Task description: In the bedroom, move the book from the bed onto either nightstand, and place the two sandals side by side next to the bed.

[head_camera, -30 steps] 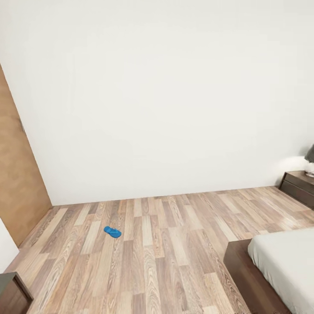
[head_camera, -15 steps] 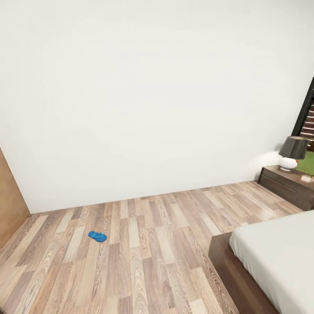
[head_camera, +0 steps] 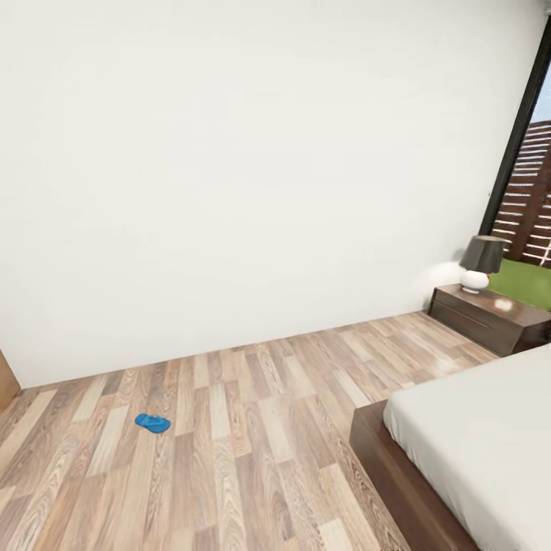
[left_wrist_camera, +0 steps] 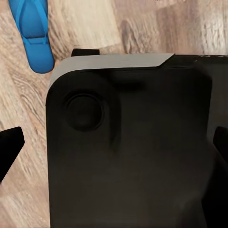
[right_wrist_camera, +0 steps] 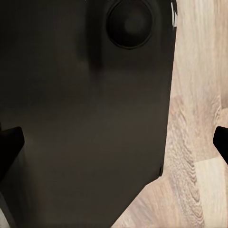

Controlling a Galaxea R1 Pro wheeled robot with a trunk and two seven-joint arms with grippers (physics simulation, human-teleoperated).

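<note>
Flat blue sandal point(head_camera: 152, 422) on wood-plank floor point(head_camera: 252, 428) — off-white mattress point(head_camera: 490, 436), tool states unclear

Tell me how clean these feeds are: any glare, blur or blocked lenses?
Head view: sharp and evenly lit; a soft glow on the wall beside the lamp, a bright spot on the nightstand top, and the sandal is small but crisp. Left wrist view: a dark body of the robot blocks most of the frame, with a blue sandal on the floor beyond. Right wrist view: likewise largely blocked, with floor planks at the side.
</note>
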